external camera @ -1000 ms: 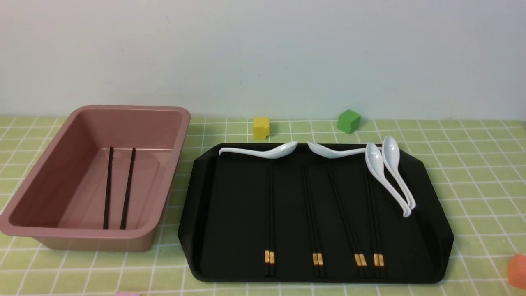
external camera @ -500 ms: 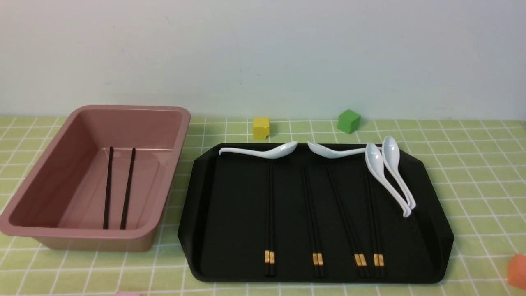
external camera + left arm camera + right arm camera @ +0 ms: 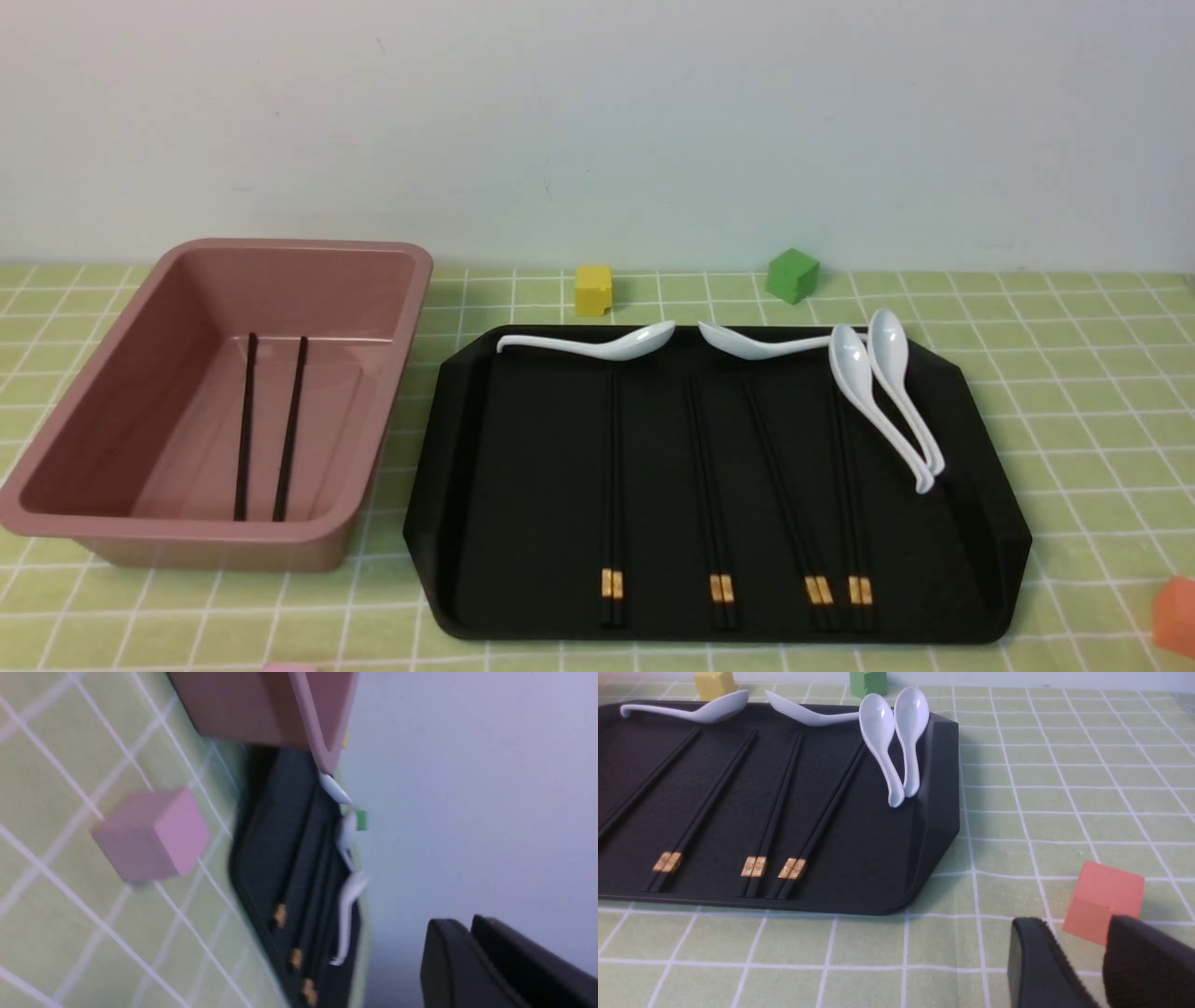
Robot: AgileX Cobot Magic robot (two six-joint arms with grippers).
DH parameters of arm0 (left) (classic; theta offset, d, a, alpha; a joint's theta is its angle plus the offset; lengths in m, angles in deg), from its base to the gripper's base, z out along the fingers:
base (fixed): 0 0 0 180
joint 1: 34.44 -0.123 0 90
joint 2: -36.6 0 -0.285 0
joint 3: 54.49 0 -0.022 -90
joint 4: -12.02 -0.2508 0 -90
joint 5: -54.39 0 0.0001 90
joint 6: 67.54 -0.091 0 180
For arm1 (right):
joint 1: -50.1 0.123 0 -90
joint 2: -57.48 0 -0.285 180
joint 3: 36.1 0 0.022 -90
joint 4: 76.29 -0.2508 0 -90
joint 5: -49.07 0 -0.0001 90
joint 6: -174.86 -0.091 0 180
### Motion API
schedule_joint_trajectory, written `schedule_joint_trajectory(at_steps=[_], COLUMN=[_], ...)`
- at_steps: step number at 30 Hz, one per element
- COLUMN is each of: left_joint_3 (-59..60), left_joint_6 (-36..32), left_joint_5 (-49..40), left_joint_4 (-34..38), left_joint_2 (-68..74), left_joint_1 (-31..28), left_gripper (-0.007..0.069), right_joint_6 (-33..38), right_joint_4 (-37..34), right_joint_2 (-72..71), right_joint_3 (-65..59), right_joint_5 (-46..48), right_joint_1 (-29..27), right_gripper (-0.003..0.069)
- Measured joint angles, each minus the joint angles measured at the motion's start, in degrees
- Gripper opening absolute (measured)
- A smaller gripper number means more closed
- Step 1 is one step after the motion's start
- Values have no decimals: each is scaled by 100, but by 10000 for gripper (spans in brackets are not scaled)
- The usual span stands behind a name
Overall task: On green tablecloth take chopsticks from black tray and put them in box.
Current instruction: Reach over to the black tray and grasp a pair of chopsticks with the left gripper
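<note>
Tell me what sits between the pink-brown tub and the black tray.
Only a strip of green tablecloth, bare in the front view.

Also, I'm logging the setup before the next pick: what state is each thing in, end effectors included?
Box: upright, uncovered, two sticks inside.
Tray: upright, loaded.
Tray chopsticks: four pairs, lying flat.
Spoons: four, lying down.
Cloth: spread flat.
Left end effector: slightly open, holding nothing.
Right end effector: open, holding nothing.
</note>
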Motion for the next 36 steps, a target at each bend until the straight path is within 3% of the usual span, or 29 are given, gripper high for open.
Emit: schedule_joint_trajectory(at_steps=[5,9,11,14,15,16,17,19,22,25,33,36], left_joint_3=[-135,-1267,-1997,-2991,-2991,-3374,-3524,-4132,-4606,-5003,-6818,-7469], left_joint_6=[-21,-1025,-1892,-2778,-2815,-2989,-3029,-3100,-3144,-3093,-2571,-2381], left_joint_5=[659,912,446,-932,-1050,-1899,-2141,-3656,-4257,-4154,-3614,-3619], left_joint_4=[856,842,542,-123,-178,-588,-709,-1449,-1738,-1731,-1814,-1997], left_joint_2=[0,238,813,2110,2211,2925,3135,4632,6036,7117,9821,10446], left_joint_1=[0,0,0,0,0,0,0,0,0,150,1860,2196], left_gripper=[71,35,-13,-13,-13,-13,-13,-13,-13,-13,-13,-13], right_joint_6=[0,0,0,0,0,0,0,0,0,0,0,0], right_joint_4=[0,0,0,0,0,0,0,0,0,7,2,2], right_joint_2=[0,0,0,0,0,0,0,0,0,0,0,0], right_joint_3=[0,0,0,0,0,0,0,0,0,0,0,0], right_joint_5=[0,0,0,0,0,0,0,0,0,0,0,0], right_joint_1=[0,0,0,0,0,0,0,0,0,0,0,0], right_gripper=[240,240,240,240,240,240,240,240,240,240,240,240])
